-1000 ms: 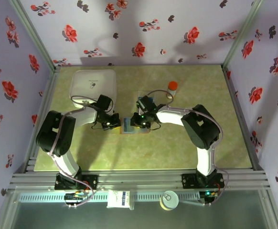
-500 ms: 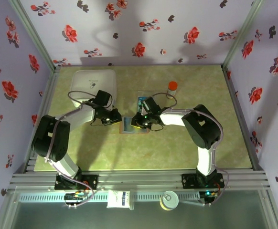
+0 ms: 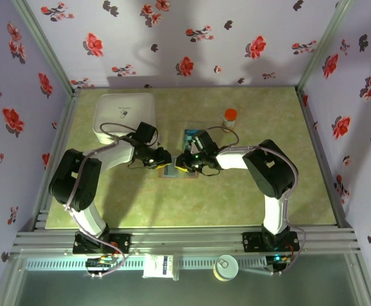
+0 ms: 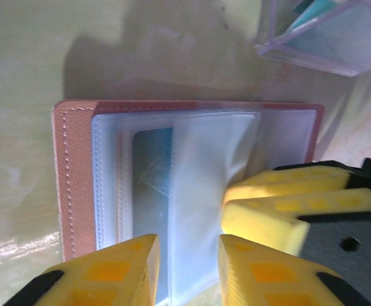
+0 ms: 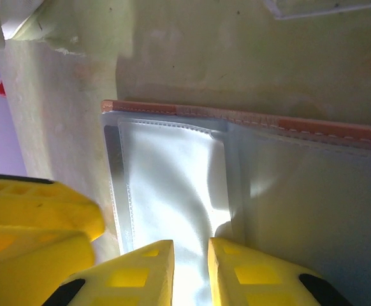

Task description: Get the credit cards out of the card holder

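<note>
1 pale green surface (image 3: 256, 215) carries everything, and 2 arms reach in over it toward the card holder (image 4: 192, 153), which lies open and flat near the surface's middle, tan border outward and clear sleeves facing up. A white container (image 3: 125, 113) sits well beyond the card holder's left end. A clear tray (image 3: 195, 135) stands just behind the card holder, with something teal inside it. An orange-capped bottle (image 3: 230, 116) stands farther back, off the card holder's right end.

The left hand (image 4: 185, 248) hangs over the card holder's left half, its yellow fingers parted with the sleeves showing in the gap, gripping nothing. The right hand (image 5: 190, 245) is at the card holder's middle, its fingers drawn almost together and holding nothing. 1 teal credit card (image 4: 152, 166) sits tucked in a sleeve pocket of the card holder's left half, just ahead of the left hand's fingertips.
</note>
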You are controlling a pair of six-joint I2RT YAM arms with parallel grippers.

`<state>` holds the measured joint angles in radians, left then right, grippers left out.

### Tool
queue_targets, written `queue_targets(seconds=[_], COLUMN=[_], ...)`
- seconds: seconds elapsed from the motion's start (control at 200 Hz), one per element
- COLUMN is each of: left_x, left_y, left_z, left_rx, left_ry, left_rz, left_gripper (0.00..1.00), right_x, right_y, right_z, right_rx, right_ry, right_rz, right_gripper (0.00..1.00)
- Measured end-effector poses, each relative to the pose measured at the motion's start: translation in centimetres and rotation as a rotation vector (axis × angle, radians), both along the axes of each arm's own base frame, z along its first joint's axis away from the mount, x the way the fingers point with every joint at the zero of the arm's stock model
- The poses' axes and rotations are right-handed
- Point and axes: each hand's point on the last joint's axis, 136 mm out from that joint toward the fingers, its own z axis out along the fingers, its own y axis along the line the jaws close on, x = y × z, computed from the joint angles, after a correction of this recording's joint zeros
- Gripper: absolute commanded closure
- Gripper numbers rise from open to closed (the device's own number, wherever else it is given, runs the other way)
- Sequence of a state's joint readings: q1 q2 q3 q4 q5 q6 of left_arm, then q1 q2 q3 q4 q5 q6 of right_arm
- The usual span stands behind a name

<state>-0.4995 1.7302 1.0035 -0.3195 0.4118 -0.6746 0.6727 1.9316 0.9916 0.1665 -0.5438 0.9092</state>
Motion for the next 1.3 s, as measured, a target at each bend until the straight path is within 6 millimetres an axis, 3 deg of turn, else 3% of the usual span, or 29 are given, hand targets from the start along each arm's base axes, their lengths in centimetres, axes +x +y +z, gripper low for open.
queue_targets(seconds=[0.305, 0.56, 0.705, 0.81, 1.025, 1.16, 1.3], left_x=[0.2, 0.3, 0.5, 0.6, 0.8, 0.8, 1.1], left_y=[-0.3, -1.1, -1.4, -1.6, -2.4, -4.0, -6.1], left_z=[-1.1, -1.1, -0.7, -0.4, 0.5, 1.8, 3.4], left_rx=[-0.004, -0.038, -0.054, -0.060, -0.078, -0.104, -0.135], left_ry=[0.022, 0.029, 0.024, 0.019, 0.008, -0.015, -0.048], left_rz=[0.003, 0.008, 0.000, -0.002, -0.019, -0.056, -0.098], left_gripper=[0.73, 0.86, 0.85, 0.84, 0.78, 0.71, 0.63], right_x=[0.1, 0.1, -0.2, -0.3, -0.5, -0.2, 0.1], right_y=[0.0, 0.0, -0.2, -0.3, -1.8, -3.5, -5.8], right_z=[0.1, 0.1, 0.6, 2.0, 7.1, 9.5, 10.8], right_rx=[0.021, 0.022, 0.024, 0.031, 0.016, -0.030, -0.080], right_ry=[0.008, 0.007, 0.004, -0.011, -0.101, -0.164, -0.197], right_rz=[-0.008, -0.008, -0.009, -0.011, -0.031, -0.059, -0.103], right_gripper=[0.78, 0.78, 0.75, 0.74, 0.71, 0.70, 0.69])
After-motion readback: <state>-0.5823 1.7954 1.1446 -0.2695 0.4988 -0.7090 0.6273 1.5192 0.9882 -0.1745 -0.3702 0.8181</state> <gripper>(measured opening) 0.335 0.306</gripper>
